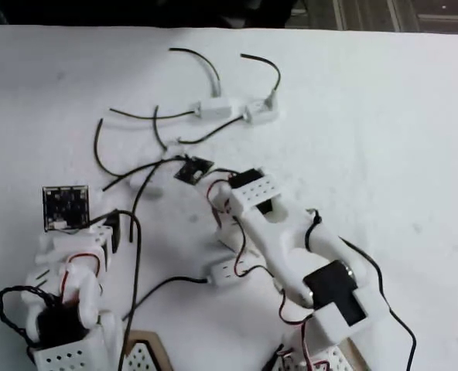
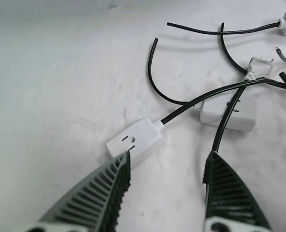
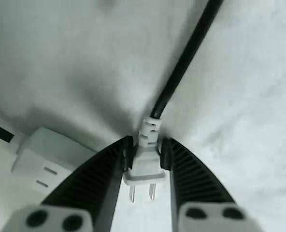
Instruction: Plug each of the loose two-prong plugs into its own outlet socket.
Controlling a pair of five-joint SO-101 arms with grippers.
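The left gripper (image 2: pixel 168 157) stands wide open, gripping nothing. One fingertip seems to touch the corner of a white socket block (image 2: pixel 133 140), which lies flat with its slots up at the end of a black cord. Past it lie a second socket block (image 2: pixel 228 116) and a loose plug (image 2: pixel 258 65) with bare prongs. The right gripper (image 3: pixel 147 145) is closed narrowly on a white two-prong plug (image 3: pixel 143 166) with a ribbed collar and black cord, just beside a third socket (image 3: pixel 41 154). Right of the arms, a broad stretch of white table (image 1: pixel 384 116) runs to the far edge.
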